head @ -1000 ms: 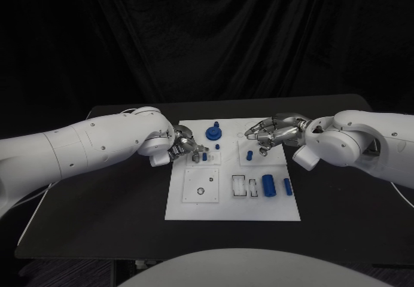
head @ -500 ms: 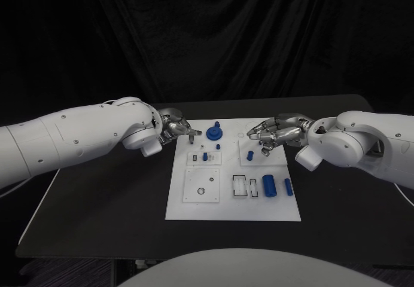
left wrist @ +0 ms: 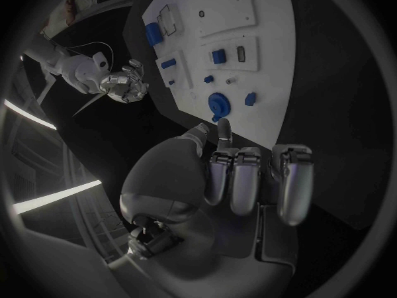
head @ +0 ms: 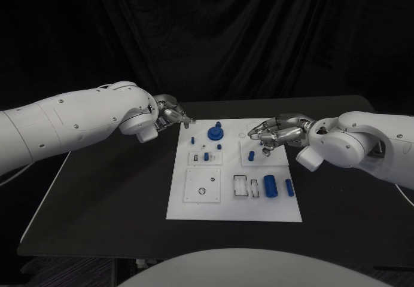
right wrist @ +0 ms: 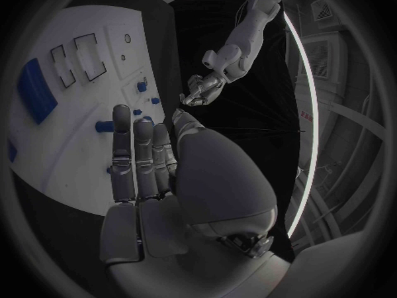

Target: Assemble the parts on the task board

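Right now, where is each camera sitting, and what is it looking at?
Head view: sits on the robot's head, looks down at the task board, with both arms coming in and the left hand and right hand in sight.
Left wrist view: sits behind the left hand, looks past the fingers toward the board.
Right wrist view: sits behind the right hand, looks over the board.
Shared: each wrist view also shows the other hand, and all three show the board.

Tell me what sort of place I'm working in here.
Probably a robotics lab test bench: a black table against a dark curtain, with a white task board carrying small blue parts. The left hand and right hand hover at the board's far end.
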You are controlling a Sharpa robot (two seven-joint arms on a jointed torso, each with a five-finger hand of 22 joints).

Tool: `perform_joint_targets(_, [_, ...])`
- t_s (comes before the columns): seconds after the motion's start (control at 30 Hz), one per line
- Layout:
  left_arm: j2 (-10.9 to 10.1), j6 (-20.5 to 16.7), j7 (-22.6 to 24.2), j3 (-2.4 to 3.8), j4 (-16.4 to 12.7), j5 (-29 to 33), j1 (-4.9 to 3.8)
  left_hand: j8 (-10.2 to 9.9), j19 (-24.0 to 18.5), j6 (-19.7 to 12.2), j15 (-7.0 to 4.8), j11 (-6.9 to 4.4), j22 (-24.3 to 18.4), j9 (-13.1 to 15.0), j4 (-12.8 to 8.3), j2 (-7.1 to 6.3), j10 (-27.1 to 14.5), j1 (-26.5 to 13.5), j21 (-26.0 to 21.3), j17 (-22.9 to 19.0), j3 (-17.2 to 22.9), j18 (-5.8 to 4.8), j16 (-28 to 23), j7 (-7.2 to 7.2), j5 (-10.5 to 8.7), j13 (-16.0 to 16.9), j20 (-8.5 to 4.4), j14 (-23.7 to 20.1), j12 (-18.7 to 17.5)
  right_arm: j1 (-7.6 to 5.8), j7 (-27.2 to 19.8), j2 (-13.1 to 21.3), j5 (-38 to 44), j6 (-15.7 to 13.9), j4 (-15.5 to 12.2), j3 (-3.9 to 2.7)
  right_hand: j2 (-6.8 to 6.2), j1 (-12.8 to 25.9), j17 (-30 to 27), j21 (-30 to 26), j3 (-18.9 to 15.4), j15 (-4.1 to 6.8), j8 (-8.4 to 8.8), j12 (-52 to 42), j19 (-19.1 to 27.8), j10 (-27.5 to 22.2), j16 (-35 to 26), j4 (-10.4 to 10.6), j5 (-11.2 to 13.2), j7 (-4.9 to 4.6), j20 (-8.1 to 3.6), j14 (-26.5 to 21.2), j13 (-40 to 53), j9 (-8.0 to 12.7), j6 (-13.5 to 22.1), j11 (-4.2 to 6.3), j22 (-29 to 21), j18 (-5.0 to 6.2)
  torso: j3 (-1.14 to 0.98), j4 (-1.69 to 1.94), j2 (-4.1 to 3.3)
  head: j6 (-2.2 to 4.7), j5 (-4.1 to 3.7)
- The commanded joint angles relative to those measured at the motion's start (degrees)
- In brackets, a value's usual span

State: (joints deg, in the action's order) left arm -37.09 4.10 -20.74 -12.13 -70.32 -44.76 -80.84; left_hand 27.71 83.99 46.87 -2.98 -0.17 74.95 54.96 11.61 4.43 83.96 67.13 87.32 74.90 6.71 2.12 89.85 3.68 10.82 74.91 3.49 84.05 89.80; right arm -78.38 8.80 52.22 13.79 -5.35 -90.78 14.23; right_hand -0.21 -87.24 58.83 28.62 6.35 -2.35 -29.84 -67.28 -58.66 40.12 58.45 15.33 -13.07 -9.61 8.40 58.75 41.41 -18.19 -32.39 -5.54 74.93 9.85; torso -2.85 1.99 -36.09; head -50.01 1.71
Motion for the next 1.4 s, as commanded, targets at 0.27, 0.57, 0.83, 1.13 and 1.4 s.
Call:
perform_joint_targets(0.27, [3.76,7.72,-2.99,0.05,5.47,-0.48,0.70,-0.93,1.95,-0.34,-0.06,0.02,11.05,-0.14,0.57,0.59,6.04,-0.20,-0.74,15.10,0.24,-0.69,0.15,0.07,1.49,15.09,-0.07,5.95,0.20,0.15,-1.26,-0.19,0.12,0.07,-0.38,-0.04,0.44,-0.09,0.00,-0.17,-0.06,-0.12,-0.49,-0.48,-0.12,-0.15,0.81,0.59,-0.26,-0.57,0.26,0.69,-0.22,0.34,-0.53,-0.12,0.83,0.57,0.07,-0.15,-0.26,0.01,0.56])
perform_joint_targets(0.57, [6.54,8.17,-2.16,0.06,9.97,-0.49,1.87,-1.57,1.52,-0.11,0.11,0.25,10.66,-0.15,1.70,0.30,6.04,-1.35,-1.16,15.10,-0.64,-0.54,0.15,0.35,0.31,15.09,0.07,5.95,0.20,0.15,-1.58,-0.22,0.12,-0.40,-0.61,-0.04,0.45,-0.06,0.03,-0.16,-0.08,-0.13,-0.53,-0.52,-0.15,-0.13,0.91,0.63,-0.26,-0.57,0.26,0.78,-0.24,0.38,-0.55,-0.12,0.83,0.57,0.08,-0.06,-0.39,0.01,0.39])
perform_joint_targets(0.83, [7.64,8.39,-1.95,0.06,12.29,-0.50,2.42,-1.67,1.26,-0.18,0.13,0.27,10.42,-0.14,1.73,0.25,6.04,-1.36,-1.39,15.10,-0.71,-0.45,0.15,0.36,0.26,15.09,0.09,5.95,0.20,0.14,-1.43,-0.08,0.12,-0.58,-0.67,-0.05,0.54,-0.02,0.02,-0.13,-0.08,-0.13,-0.64,-0.62,-0.22,-0.07,1.09,0.70,-0.28,-0.56,0.27,0.93,-0.31,0.50,-0.64,-0.14,0.84,0.57,-0.02,-0.13,-0.24,0.01,0.36])
perform_joint_targets(1.13, [8.33,9.25,-1.95,0.06,13.32,-0.50,2.98,-1.62,1.00,-0.04,0.16,0.28,10.17,-0.05,1.73,0.28,6.04,-1.32,-1.62,15.10,-0.73,-0.36,0.15,0.34,0.25,15.09,0.12,5.95,0.20,0.14,-1.20,-0.30,0.12,-0.26,-0.64,-0.05,0.60,-0.02,-0.04,-0.12,-0.07,-0.13,-0.70,-0.67,-0.26,-0.04,1.13,0.72,-0.29,-0.55,0.27,0.95,-0.35,0.56,-0.69,-0.14,0.84,0.57,-0.04,-0.10,-0.17,0.01,0.42])
perform_joint_targets(1.4, [8.78,10.03,-1.73,0.06,14.07,-0.50,3.60,-1.65,0.74,-0.02,0.19,0.29,9.94,0.07,1.60,0.22,6.04,-1.14,-1.85,15.10,-0.76,-0.28,0.15,0.33,0.25,15.09,0.15,5.95,0.20,0.14,-0.94,-0.31,0.12,0.10,-0.60,-0.05,0.60,-0.02,-0.04,-0.12,-0.07,-0.13,-0.70,-0.67,-0.26,-0.04,1.13,0.72,-0.29,-0.55,0.27,0.95,-0.35,0.56,-0.69,-0.14,0.84,0.57,-0.03,-0.03,-0.06,0.01,0.36])
